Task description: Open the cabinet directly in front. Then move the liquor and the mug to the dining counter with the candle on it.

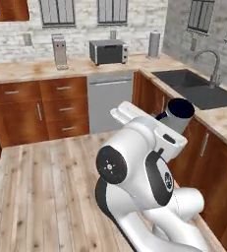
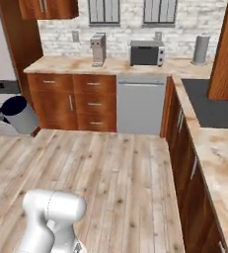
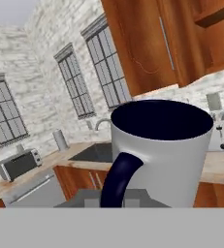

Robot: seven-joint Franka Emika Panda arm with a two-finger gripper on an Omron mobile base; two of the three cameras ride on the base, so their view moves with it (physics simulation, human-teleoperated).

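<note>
The white mug [image 3: 162, 155] with a navy inside fills the hand view, its navy handle [image 3: 119, 180] running down between my fingers. My gripper [image 1: 162, 118] is shut on that handle and holds the mug [image 1: 180, 114] upright in the air above the floor, beside the sink counter. From the right base view the mug [image 2: 20, 115] hangs at the far left. The reddish-brown wall cabinet [image 3: 137, 43] stands above the counter with a door [image 2: 226, 49] swung open. The liquor, the dining counter and the candle are out of view.
An L-shaped worktop [image 1: 31, 69] carries a toaster oven [image 1: 108, 51], a coffee machine [image 1: 60, 51] and a grey roll [image 1: 154, 44]. A sink [image 1: 193, 84] with a faucet [image 1: 213, 66] lies on the right. Open wooden floor [image 1: 41, 187] spreads to the left.
</note>
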